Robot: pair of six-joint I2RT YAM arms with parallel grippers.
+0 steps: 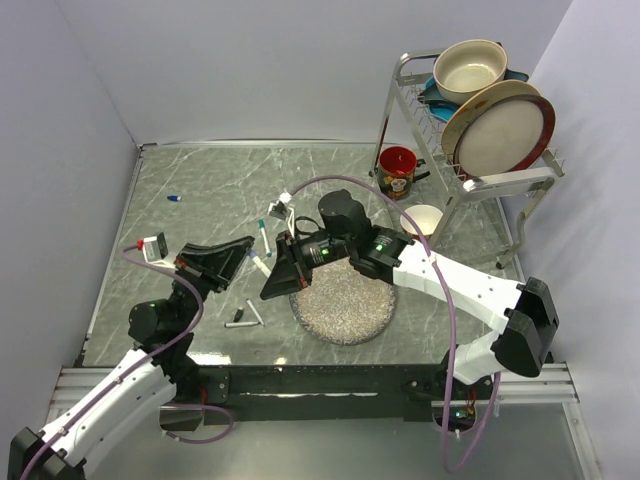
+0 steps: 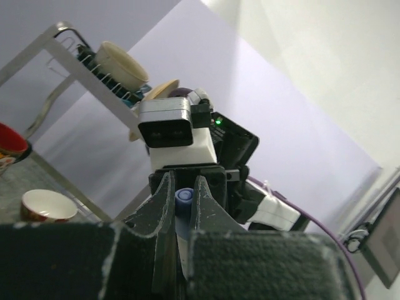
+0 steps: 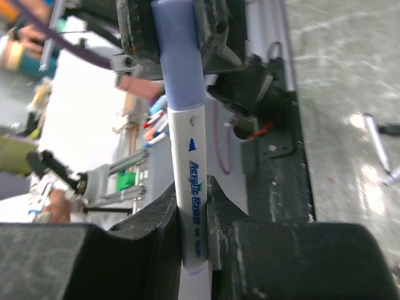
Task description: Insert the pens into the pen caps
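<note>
My left arm [image 1: 110, 395] and right arm [image 1: 470, 285] wear white shells with black joints. Purple cables [image 1: 350, 178] trail along both; green lights [image 1: 379, 243] glow

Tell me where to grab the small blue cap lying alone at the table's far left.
Grip the small blue cylindrical plastic cap at its middle, probably coming straight down from above and pinching across its narrow width. It lies on its side, long axis roughly left-right, with nothing near it.

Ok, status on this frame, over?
Left fingers shut on pale blue plastic cap. Right fingers shut on white-barrelled marker pen. Pen end looks seated in cap. Nothing visible in the way.
</note>
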